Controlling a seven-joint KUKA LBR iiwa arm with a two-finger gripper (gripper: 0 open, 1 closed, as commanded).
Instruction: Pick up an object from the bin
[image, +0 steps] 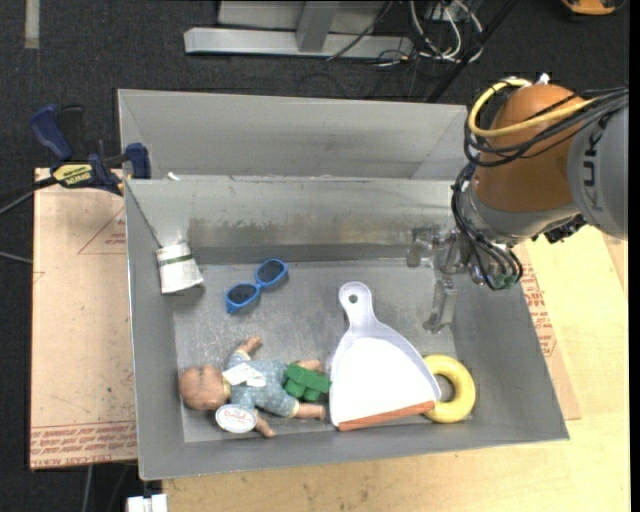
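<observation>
My gripper (436, 316) hangs over the right part of the bin, above bare floor just beyond the upper right edge of a white dustpan (378, 376). The dustpan lies flat, with its round handle pointing to the back and an orange lip at the front. A yellow ring (456, 389) peeks out from under the dustpan's right corner, below the gripper. Nothing shows in the gripper.
A baby doll (243, 393) lies at the front left with a green toy (306, 381) against its legs. Blue sunglasses (256, 284) lie in the middle left and a small white jar (180, 270) in the back left corner. The arm enters from the right.
</observation>
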